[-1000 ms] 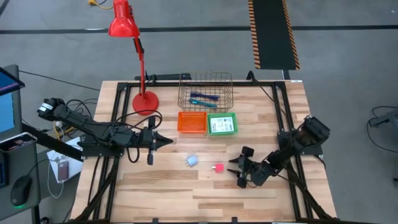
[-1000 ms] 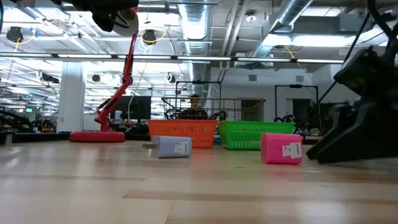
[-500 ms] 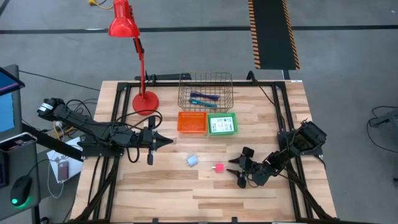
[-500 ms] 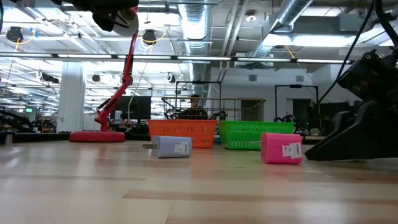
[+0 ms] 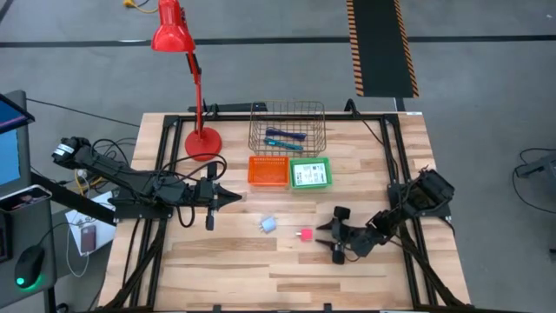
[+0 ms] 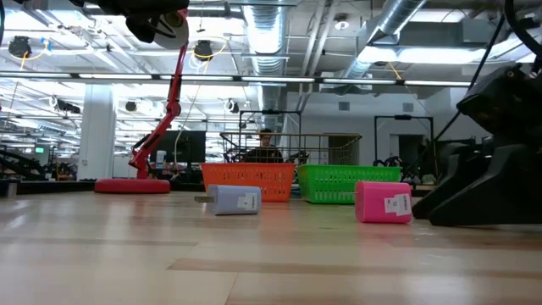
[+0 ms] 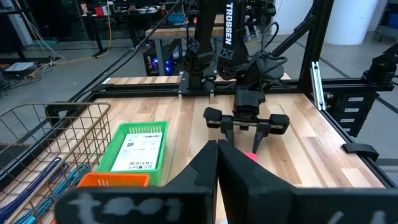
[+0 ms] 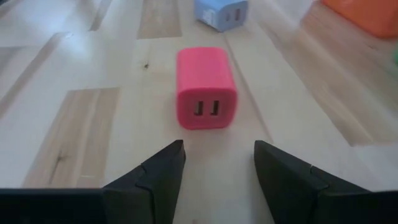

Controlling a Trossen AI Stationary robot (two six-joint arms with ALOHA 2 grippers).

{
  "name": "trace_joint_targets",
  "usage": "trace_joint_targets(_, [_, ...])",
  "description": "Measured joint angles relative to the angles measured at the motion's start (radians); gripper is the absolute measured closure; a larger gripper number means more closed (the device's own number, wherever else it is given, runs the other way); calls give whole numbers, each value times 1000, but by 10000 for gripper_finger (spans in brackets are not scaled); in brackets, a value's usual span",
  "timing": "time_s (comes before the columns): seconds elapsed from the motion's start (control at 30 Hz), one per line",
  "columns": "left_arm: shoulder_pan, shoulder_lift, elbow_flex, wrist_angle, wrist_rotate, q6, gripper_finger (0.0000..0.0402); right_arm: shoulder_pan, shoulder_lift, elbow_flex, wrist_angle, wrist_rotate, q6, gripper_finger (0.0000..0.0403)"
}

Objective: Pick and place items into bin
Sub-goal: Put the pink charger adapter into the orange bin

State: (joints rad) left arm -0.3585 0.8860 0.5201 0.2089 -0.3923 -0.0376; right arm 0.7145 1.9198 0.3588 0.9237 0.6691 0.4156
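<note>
A pink block with two slots in its face lies on the wooden table, also seen in the low view. A pale blue lump lies to its left. My right gripper is open and low at the table, its fingers pointing at the pink block from the right, a short way off. My left gripper is shut and empty, above the table's left half. Blue and teal cables lie in the wire basket. A white printed card pack lies in the green bin.
An orange bin stands next to the green one, in front of the wire basket. A red desk lamp stands with its base at the far left. Black frame rails run along both sides of the table. Bare wood lies toward the near edge.
My right gripper has edged a little toward the pink block, staying open and low at the table. The pink block and the blue lump have not moved.
</note>
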Motion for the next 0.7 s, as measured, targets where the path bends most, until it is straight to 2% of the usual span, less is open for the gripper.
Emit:
trace_joint_targets(0.23, [0,0,0,0,0,0,402,-55,-1,17,13,-104,-69,214])
trace_joint_targets(0.7, [0,0,0,0,0,0,401,-95,-2,19,21,-142,-105,194])
